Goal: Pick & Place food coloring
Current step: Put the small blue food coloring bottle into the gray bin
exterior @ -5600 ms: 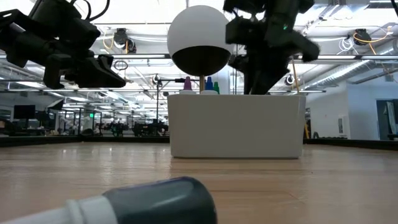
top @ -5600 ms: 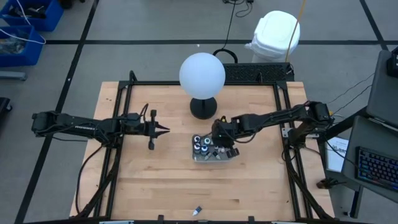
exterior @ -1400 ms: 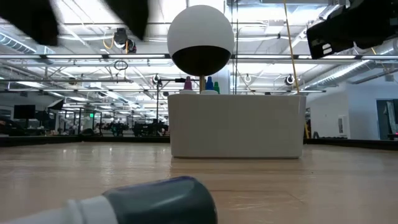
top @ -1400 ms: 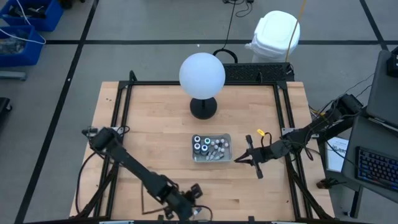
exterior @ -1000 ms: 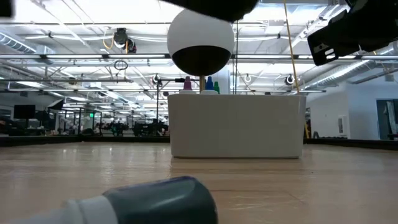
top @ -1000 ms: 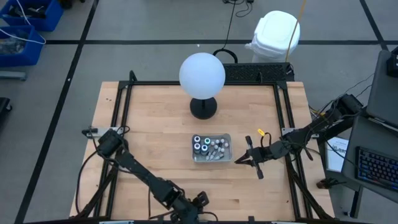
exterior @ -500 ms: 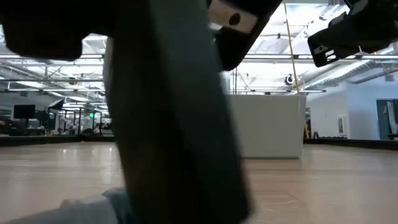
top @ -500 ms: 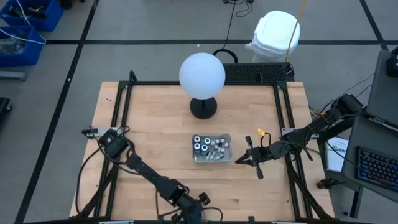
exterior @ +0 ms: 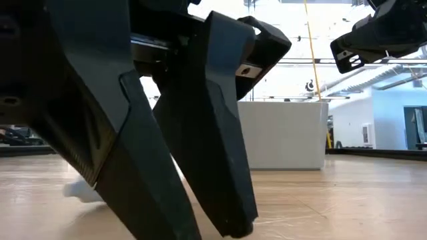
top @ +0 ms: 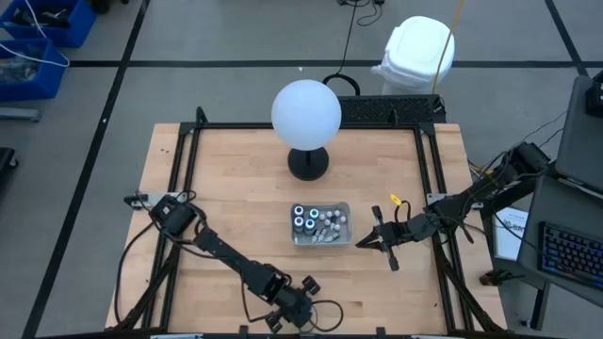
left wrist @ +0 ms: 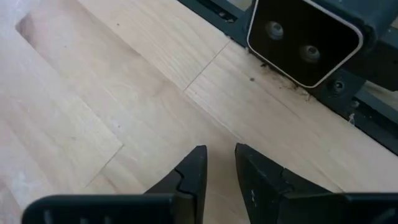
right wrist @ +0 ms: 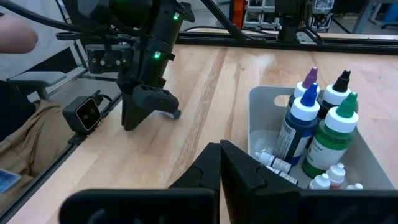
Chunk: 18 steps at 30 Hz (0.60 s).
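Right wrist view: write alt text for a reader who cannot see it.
The left arm's end effector points down onto the wooden table, a small stray bottle lying beside its fingers. Nearer, a tray holds blue, green and purple-tipped food coloring bottles, with the shut right end effector in the foreground.

Pale matt wood table [top: 236, 217] — smooth white plastic tray [right wrist: 261, 118]

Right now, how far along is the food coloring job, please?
Done: most bottles sit in the tray. In hand: the left gripper is down at one stray bottle near the table's front edge; grip unclear. Left: carrying it to the tray. The right gripper waits shut by the tray.
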### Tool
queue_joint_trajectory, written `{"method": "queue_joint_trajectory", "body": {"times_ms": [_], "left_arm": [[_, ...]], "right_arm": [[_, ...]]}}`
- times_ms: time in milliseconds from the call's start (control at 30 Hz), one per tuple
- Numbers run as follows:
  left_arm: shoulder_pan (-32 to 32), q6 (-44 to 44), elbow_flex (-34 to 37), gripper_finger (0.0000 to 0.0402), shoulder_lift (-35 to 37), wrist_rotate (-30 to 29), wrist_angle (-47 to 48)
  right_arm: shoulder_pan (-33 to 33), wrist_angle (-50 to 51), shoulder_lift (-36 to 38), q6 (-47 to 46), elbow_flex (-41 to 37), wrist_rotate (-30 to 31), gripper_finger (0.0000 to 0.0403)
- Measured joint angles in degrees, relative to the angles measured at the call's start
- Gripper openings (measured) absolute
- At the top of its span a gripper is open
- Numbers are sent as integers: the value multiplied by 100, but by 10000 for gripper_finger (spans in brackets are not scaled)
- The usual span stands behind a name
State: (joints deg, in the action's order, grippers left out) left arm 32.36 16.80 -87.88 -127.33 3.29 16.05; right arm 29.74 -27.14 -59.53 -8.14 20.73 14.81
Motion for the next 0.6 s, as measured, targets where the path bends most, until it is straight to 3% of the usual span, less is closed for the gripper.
{"method": "queue_joint_trajectory", "body": {"times_ms": [167,300,467,600], "left_arm": [[72,227,7,90,130,-78,82],[250,321,0,90,547,-505,64],[720,460,-17,73,1255,-2112,809],[1145,-447,101,22,1919,-3235,1703]], "right_arm": [[0,-23,0,1,0,4,0],[0,-46,0,59,0,7,0],[223,-201,-157,766,25,202,0],[478,24,-672,998,632,520,0]]}}
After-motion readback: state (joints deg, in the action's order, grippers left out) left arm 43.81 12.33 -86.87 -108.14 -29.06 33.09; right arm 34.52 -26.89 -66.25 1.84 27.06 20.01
